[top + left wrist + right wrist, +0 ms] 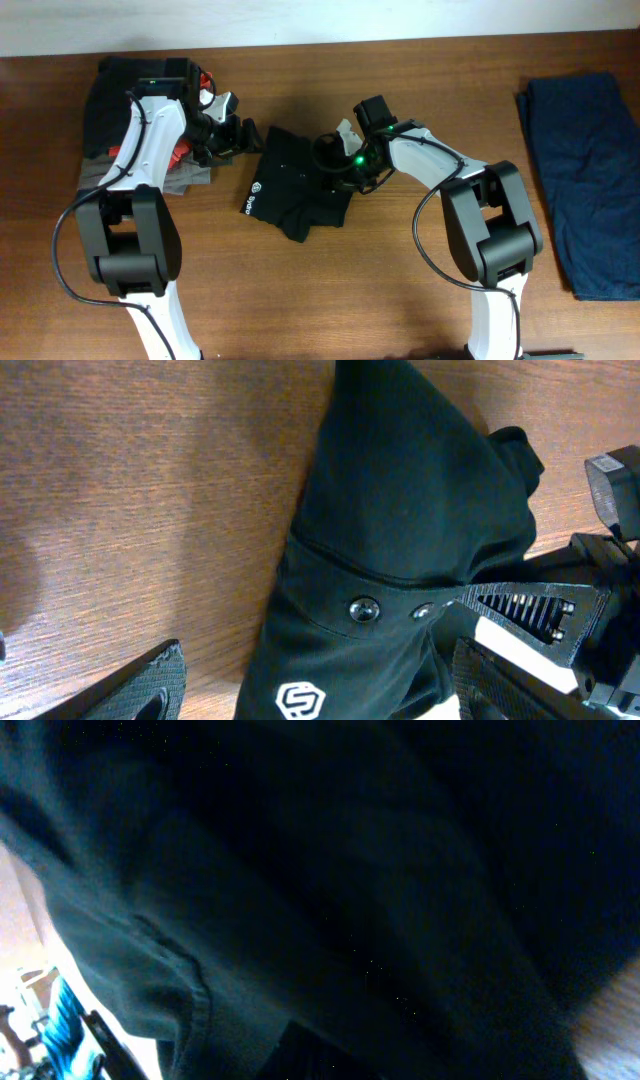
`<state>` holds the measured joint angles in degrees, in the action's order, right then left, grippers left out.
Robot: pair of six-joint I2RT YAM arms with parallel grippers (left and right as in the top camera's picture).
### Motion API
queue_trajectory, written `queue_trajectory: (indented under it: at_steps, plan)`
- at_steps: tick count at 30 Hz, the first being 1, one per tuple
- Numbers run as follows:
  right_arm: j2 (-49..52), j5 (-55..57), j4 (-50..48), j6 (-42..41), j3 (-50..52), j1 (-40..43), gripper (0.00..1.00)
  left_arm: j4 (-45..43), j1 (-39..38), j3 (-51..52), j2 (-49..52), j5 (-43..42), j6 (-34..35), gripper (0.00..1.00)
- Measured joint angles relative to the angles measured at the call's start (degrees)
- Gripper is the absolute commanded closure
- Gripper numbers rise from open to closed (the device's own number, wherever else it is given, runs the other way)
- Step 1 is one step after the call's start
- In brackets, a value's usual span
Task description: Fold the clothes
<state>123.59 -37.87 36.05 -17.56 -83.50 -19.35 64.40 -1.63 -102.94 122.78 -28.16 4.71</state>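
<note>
The black shirt (295, 185) lies bunched and partly folded at the table's middle, with a white logo (256, 192) on its left edge. In the left wrist view the shirt (400, 490) shows two buttons and the logo (300, 700). My left gripper (243, 138) is open at the shirt's upper left edge, and its fingers (315, 695) hover above the fabric near the logo. My right gripper (343, 160) is at the shirt's upper right edge, where the folds converge on its fingertip (470, 600). Dark fabric (330, 890) fills the right wrist view and hides the jaws.
A pile of dark and grey clothes (115, 100) with something red (180, 150) lies at the back left under the left arm. A dark blue garment (585, 170) lies along the right edge. Bare wood table (330, 300) shows in front.
</note>
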Motion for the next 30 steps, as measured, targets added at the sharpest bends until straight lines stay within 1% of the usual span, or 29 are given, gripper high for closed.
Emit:
queue_trajectory:
  at_steps: [2, 3, 4, 5, 6, 8, 9, 11, 14, 17, 19, 21, 23, 25, 26, 27, 28, 30]
  plan:
    - [0.0, 1.0, 2.1, -0.5, 0.0, 0.2, 0.96, 0.0, 0.0, 1.6, 0.0, -0.2, 0.0, 0.16]
    - [0.0, 2.1, 3.4, -0.4, 0.0, 0.5, 0.96, 0.0, 0.0, 2.8, 0.0, -0.2, 0.0, 0.5]
    - [0.0, 2.3, 4.1, -0.4, 0.0, 0.7, 0.96, 0.1, 0.0, 4.5, 0.0, -0.2, 0.0, 0.74]
    - [-0.1, 2.5, 4.2, 0.9, 0.0, 1.0, 0.96, 0.1, 0.0, 5.0, 0.0, -0.2, 0.2, 0.94]
    - [-0.4, 3.0, 4.3, 2.7, 0.0, 1.3, 0.96, 0.0, 0.0, 5.7, 0.0, -0.3, 0.1, 1.0]
    - [-2.5, 3.9, 4.5, 8.1, 0.0, 2.0, 0.96, 0.0, 0.0, 6.0, 0.0, -1.1, 0.0, 0.99]
    - [-5.0, 4.5, 4.7, 11.6, 0.0, 2.4, 0.96, 0.0, 0.0, 6.0, 0.0, -1.6, -0.1, 0.99]
    - [-10.7, 5.0, 4.7, 15.2, -0.8, 3.1, 0.96, 0.8, 0.0, 6.0, -0.1, -2.1, -0.2, 0.99]
    - [-16.3, 5.1, 3.5, 17.7, -4.1, 3.4, 0.96, 0.9, 0.0, 6.2, -2.5, -1.3, -0.2, 0.99]
    - [-18.3, 5.1, -0.1, 18.6, -6.1, 3.3, 0.96, 2.3, -0.7, 6.2, -10.1, 0.7, -0.2, 1.0]
    - [-17.0, 5.1, -3.8, 18.2, -6.2, 2.9, 0.96, 6.0, -3.0, 5.8, -15.7, 2.7, 1.0, 0.99]
    - [-13.6, 5.0, -7.7, 16.0, -6.2, 2.3, 0.96, 6.9, -6.3, 6.0, -17.8, 3.9, 2.4, 0.99]
    - [-8.9, 3.9, -10.4, 13.8, -6.1, 1.6, 0.96, 3.2, -10.6, 9.8, -17.9, 5.3, 4.4, 1.0]
    - [-4.1, 1.5, -11.5, 12.5, -6.1, 1.1, 0.96, -0.4, -13.3, 16.4, -17.8, 7.7, 7.6, 1.0]
    - [-2.5, 0.9, -11.6, 12.0, -6.1, 0.9, 0.96, -2.9, -14.0, 20.7, -17.3, 9.0, 9.6, 0.99]
    - [-0.2, 0.3, -11.7, 11.4, -6.1, 0.9, 0.96, -4.4, -14.1, 22.7, -17.0, 9.4, 10.4, 1.0]
    - [1.2, 0.1, -11.8, 10.9, -6.1, 0.9, 0.96, -7.9, -13.7, 26.4, -16.7, 10.6, 11.6, 1.0]
    - [3.5, 0.0, -11.3, 8.5, -6.1, 1.1, 0.96, -11.1, -13.2, 29.2, -16.5, 11.4, 12.3, 0.99]
